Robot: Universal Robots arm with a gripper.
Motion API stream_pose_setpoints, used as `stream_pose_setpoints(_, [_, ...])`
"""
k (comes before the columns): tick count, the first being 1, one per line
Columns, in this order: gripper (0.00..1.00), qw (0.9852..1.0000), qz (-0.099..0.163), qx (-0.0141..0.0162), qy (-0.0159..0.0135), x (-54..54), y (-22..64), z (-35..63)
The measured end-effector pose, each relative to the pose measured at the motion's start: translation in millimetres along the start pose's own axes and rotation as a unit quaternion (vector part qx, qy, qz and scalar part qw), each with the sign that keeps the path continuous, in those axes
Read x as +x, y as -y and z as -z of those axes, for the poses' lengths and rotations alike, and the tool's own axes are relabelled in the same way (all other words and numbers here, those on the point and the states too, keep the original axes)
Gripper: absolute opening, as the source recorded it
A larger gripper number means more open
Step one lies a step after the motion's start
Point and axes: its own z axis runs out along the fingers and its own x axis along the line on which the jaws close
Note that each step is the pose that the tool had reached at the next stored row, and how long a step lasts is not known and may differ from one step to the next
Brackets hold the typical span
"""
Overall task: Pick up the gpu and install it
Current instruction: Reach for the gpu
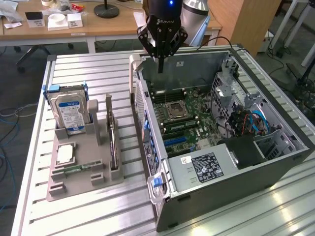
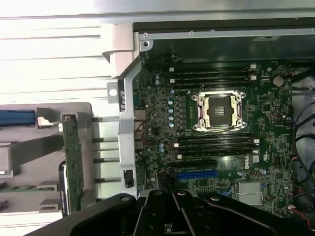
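gripper [image 1: 160,68]: one, hovering over the open computer case [image 1: 221,194], fingers pressing together, carrying nothing | gpu [image 1: 112,145]: one, standing on edge in the gray holder [image 1: 81,187] beside the case | hard drive [image 1: 71,110]: one, sitting upright in that holder

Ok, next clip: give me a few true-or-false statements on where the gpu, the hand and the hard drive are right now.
1. The gpu stands on edge in the gray holder. True.
2. The hand is shut on the gpu. False: it is shut but empty, up over the computer case.
3. The case is open, its motherboard exposed. True.
4. The hard drive lies inside the case. False: it stands upright in the holder.
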Motion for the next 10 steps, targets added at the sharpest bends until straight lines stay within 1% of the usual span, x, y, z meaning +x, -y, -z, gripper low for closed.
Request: stream_pose_setpoints(10, [0.11,1.0000,0.000,0.0000,0.0000,12.0,0.9,0.3])
